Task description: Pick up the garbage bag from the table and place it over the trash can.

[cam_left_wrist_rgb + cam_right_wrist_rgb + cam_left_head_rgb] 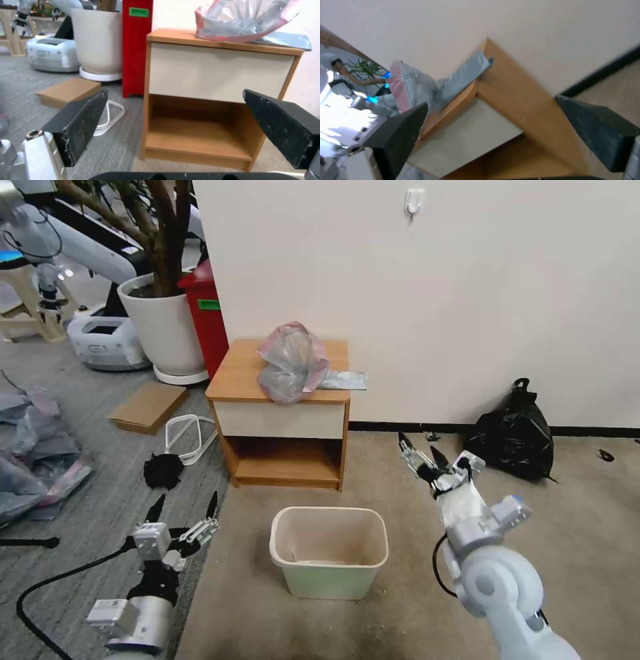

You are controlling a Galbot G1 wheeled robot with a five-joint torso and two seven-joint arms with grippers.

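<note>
Bag sits crumpled on the table, at the middle of its front edge and hanging a little over it, with a flat grey strip trailing toward the right edge. The right gripper hovers low off the table's front right corner, jaws apart; the left gripper waits, also spread, at about the height of the table's drawer. I'd say come down on the puffed top, not the strip, then carry it to the can below.

A red bin was stood against the wall, with a white plant pot just beside it and a knotted black bag well apart.
</note>
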